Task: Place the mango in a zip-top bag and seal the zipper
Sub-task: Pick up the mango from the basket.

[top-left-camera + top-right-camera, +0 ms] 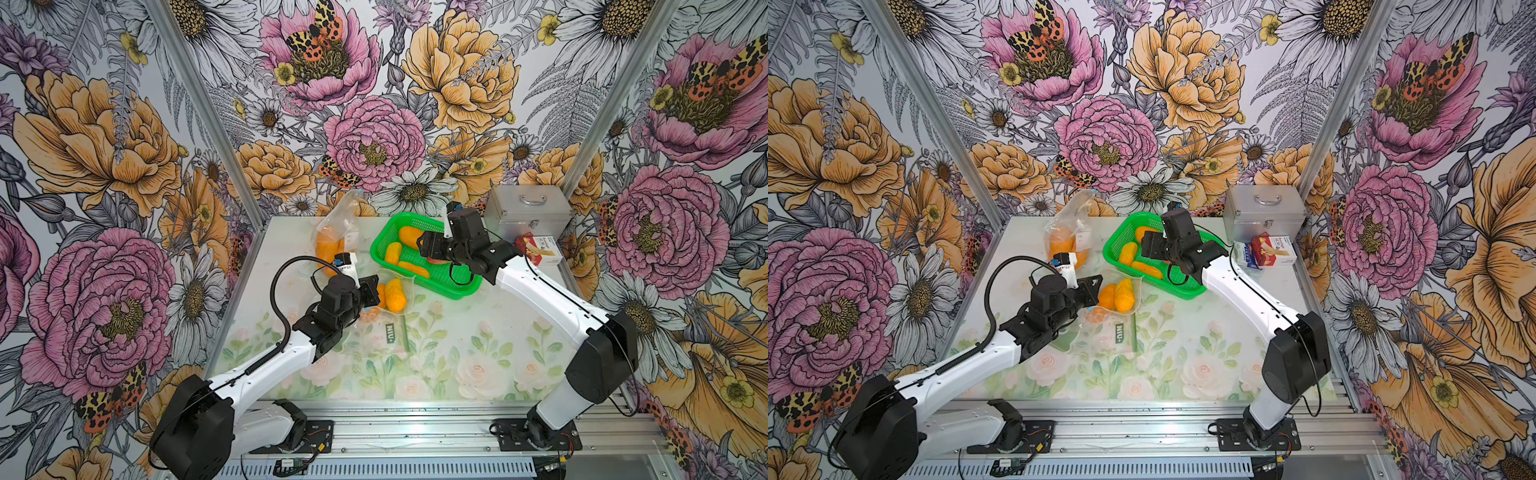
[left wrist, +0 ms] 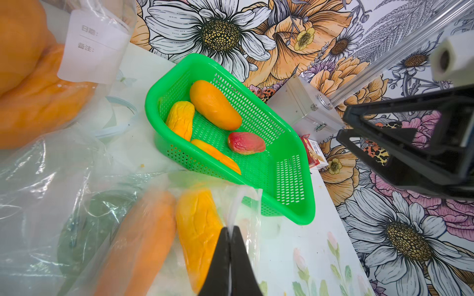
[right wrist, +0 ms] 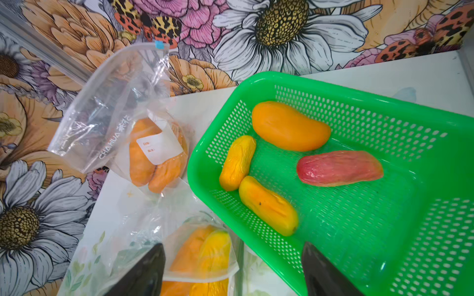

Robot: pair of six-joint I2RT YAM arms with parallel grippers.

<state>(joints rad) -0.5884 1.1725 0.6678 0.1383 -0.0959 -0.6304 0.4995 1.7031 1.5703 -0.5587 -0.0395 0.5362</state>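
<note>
At the green basket's (image 1: 453,291) seven o'clock, left gripper (image 2: 230,230) pinches the zip-top bag (image 2: 247,205) rim; right gripper (image 3: 233,244) gapes empty.

A clear zip-top bag (image 1: 384,328) lies flat near the middle of the counter (image 1: 478,332). Its mouth is unsealed and faces the far edge. Two yellow-orange mangoes (image 1: 395,295) lie side by side just inside the mouth. Four loose mangoes (image 3: 289,125), three yellow-orange and one red, lie in a green basket (image 3: 436,153) toward the far edge.

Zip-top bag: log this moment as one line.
left hand: shut on zip-top bag edge | right hand: open, empty, above green basket | bag contents: mangoes
</note>
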